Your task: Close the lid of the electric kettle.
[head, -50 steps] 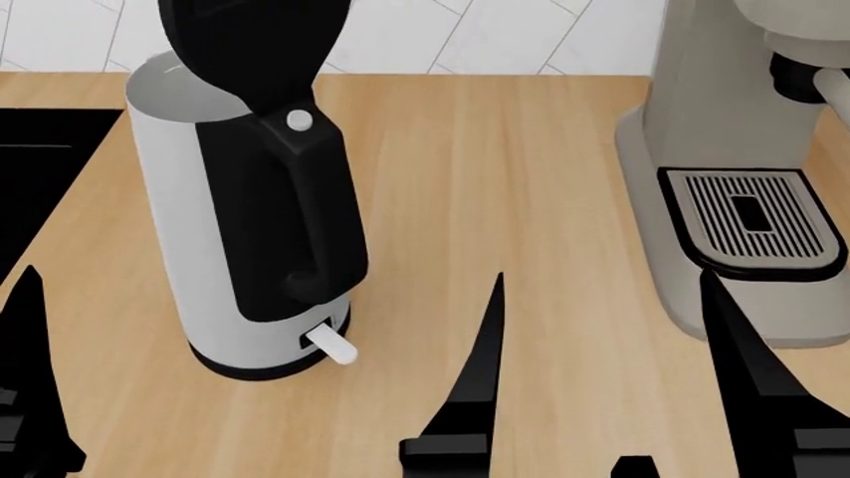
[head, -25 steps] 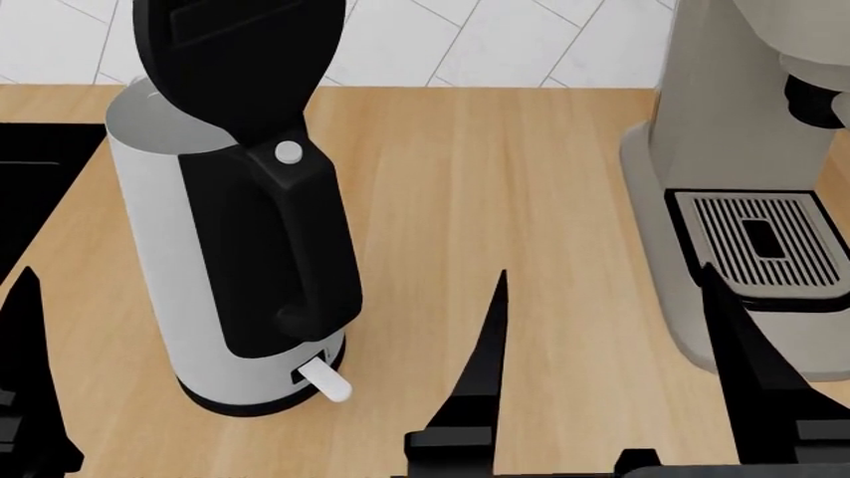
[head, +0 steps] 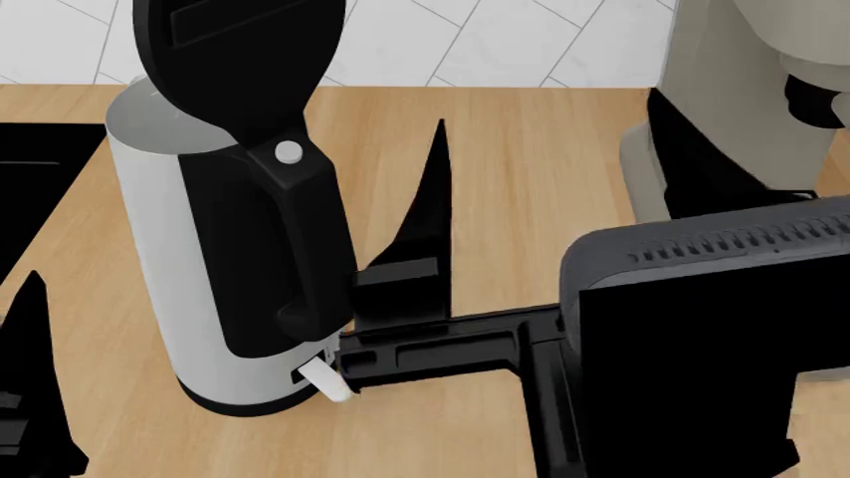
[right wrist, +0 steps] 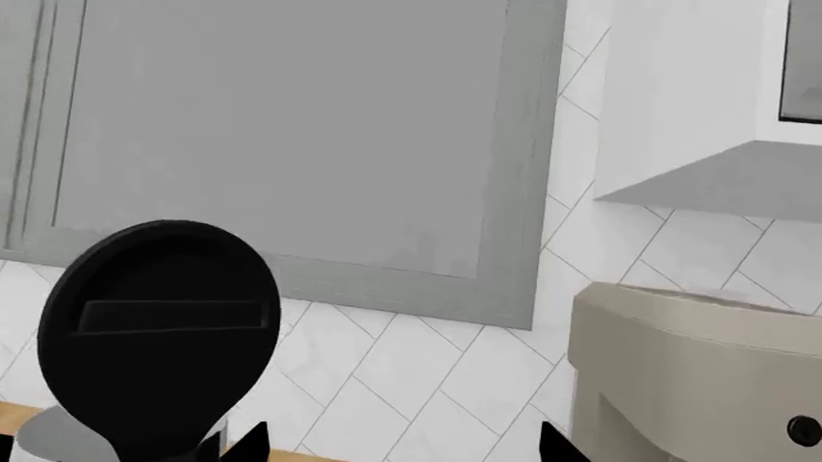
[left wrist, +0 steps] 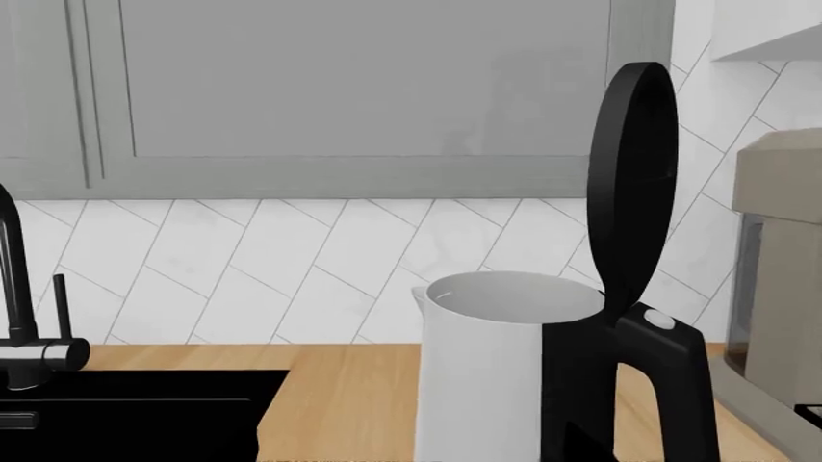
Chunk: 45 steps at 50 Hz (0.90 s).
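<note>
The electric kettle (head: 153, 249) stands upright on the wooden counter at the left, white with a black handle (head: 286, 239). Its lid (head: 233, 50) stands open, upright above the handle. The left wrist view shows the lid (left wrist: 632, 183) edge-on over the open kettle (left wrist: 482, 385). The right wrist view shows the lid (right wrist: 161, 327) face-on. My right gripper (head: 544, 115) is open and empty, to the right of the kettle, with one finger (head: 428, 209) close beside the handle. Its fingertips (right wrist: 250, 441) stand wide apart. Of my left gripper, only one finger (head: 27, 383) shows, at the lower left.
A grey coffee machine (head: 743, 60) stands at the right, partly hidden behind my right arm (head: 691, 349). A black sink (head: 34, 189) lies left of the kettle, with a faucet (left wrist: 19, 318). Behind the counter are a tiled wall and a grey cabinet (right wrist: 295, 125).
My right arm has risen and moved forward, now covering the coffee machine's drip tray; its left finger has come close to the kettle's handle. The kettle, the lid and my left finger have not moved.
</note>
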Motion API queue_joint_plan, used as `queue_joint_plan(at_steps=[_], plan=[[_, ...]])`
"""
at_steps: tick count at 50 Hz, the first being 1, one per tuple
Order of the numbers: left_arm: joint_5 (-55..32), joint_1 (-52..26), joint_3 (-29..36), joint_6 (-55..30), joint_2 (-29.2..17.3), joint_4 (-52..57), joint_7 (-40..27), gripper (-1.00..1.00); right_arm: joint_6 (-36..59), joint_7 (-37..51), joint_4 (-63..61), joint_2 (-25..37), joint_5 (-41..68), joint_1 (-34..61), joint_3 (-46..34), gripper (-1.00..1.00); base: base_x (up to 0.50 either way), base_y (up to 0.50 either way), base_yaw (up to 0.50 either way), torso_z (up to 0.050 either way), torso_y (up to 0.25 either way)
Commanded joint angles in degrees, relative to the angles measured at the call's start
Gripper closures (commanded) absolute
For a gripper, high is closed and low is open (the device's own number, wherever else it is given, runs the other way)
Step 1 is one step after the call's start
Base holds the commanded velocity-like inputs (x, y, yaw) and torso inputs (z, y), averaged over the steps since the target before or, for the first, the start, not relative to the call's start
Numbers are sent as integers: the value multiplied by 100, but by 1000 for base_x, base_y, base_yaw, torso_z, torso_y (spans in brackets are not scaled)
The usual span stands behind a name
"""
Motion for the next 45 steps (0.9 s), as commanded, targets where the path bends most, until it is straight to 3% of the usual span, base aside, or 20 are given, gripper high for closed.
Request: queue_joint_plan(at_steps=[1,13,23,45], plan=[[72,43,68,4,89,-27,6,-100,114,-818,690,-255,746,765,271,-100,0,0,0,0,0],[127,95,107,37,96,-91,66,-100,200,-1767,1887,-724,1240,1057,285,-100,0,0,0,0,0],[96,70,102,35,72,-71,60,-100,470,-2147,2748,-1289,1089,1357,137,-100,0,0,0,0,0],[49,45,107,101,45,-111,92,-100,589,-2691,3627,-1931,997,1232,-147,-100,0,0,0,0,0]])
